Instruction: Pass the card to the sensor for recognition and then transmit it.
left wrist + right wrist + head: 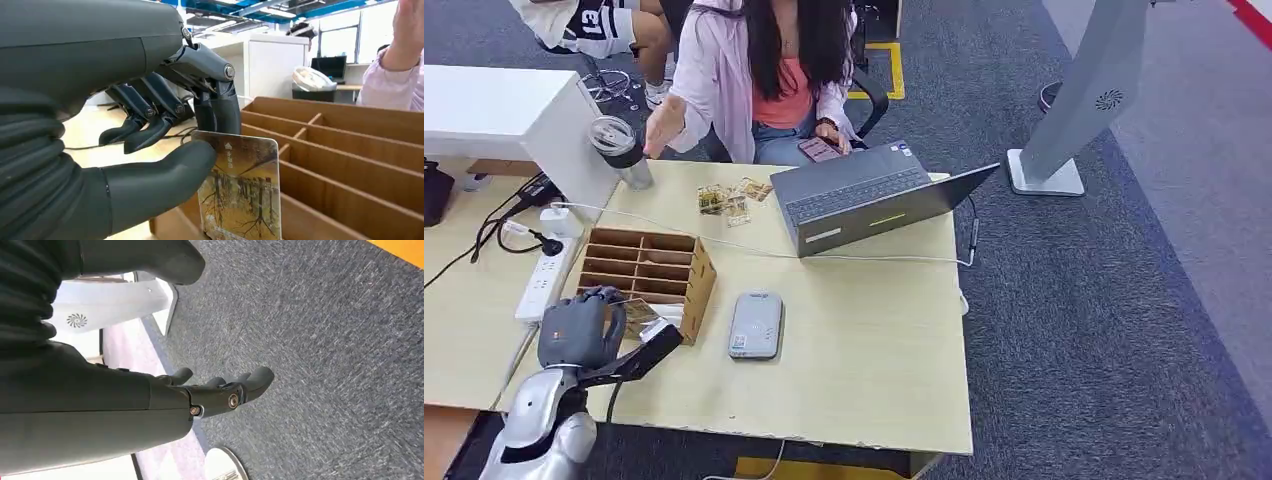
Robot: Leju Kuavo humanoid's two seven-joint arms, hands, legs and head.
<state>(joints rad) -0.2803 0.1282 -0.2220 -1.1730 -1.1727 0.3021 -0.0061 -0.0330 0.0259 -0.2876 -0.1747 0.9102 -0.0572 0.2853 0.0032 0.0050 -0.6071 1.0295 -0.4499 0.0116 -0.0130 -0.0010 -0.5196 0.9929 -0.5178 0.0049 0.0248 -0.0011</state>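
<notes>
One card, printed with a yellow tree scene, is pinched between the thumb and fingers of the left hand, and we note it stands upright at the near edge of the wooden compartment box. From that box, the grey card reader lies flat on the table at about four o'clock, apart from it. We record the right hand hanging over dark carpet, fingers slightly spread, grasping nothing. A person sits behind an open laptop at twelve o'clock.

card bottom cut off, print too small — person's head cropped
</notes>
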